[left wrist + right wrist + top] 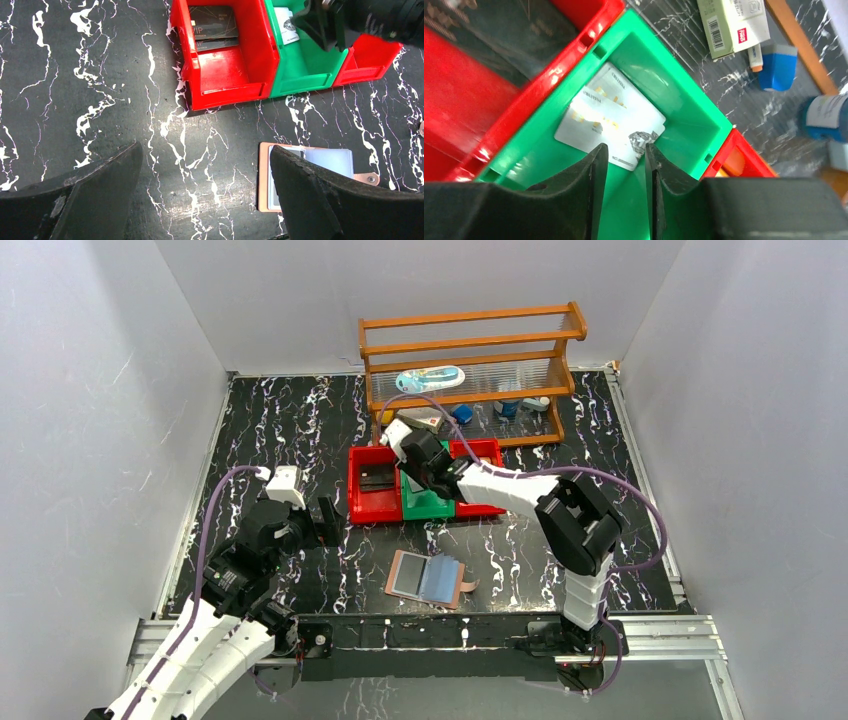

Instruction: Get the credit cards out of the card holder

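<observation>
Covering green bin (426,506) overhead, right claw (625,152); card holder (264,176) half-hidden by left claw (205,150)

Cards (611,117) in middle bin (684,107); card holder (428,578) on table (280,420) before it.

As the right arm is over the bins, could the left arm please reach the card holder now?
Probably yes: the card holder lies open on the table beside the open left tool, with nothing between them.
</observation>
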Controlling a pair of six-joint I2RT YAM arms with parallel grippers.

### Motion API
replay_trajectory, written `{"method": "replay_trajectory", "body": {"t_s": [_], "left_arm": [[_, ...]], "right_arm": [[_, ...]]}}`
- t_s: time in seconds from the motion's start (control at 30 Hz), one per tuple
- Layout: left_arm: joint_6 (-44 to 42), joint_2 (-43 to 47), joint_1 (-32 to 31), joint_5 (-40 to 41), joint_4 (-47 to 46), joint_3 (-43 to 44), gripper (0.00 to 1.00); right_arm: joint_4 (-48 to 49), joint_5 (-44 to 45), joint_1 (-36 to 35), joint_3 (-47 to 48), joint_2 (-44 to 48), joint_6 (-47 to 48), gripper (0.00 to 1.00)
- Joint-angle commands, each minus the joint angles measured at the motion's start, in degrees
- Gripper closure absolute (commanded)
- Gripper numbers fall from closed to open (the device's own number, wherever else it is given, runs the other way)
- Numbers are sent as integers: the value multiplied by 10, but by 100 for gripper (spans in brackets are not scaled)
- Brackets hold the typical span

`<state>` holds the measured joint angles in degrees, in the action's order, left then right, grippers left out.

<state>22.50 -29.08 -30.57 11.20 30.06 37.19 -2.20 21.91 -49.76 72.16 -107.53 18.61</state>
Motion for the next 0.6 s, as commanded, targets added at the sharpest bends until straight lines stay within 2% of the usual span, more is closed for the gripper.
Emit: {"method": "replay_trajectory", "body": {"t_s": [0.0, 0.1, 0.23, 0.33, 0.57], "left_arm": [[-3, 0, 2, 8, 1, 2, 2], [-3, -2, 2, 9, 1, 2, 2], [-3, -7, 2, 8, 1, 3, 2], [-3, -8, 2, 7, 2, 4, 2], [-1, -5, 2, 9, 2, 3, 2]], "right_arm": [[-107, -17, 11, 81, 18, -243, 61], [-161, -43, 13, 95, 6, -338, 63], [-173, -44, 13, 78, 4, -424, 64], [-169, -71, 13, 74, -12, -447, 66], [-202, -40, 13, 92, -57, -474, 68]]}}
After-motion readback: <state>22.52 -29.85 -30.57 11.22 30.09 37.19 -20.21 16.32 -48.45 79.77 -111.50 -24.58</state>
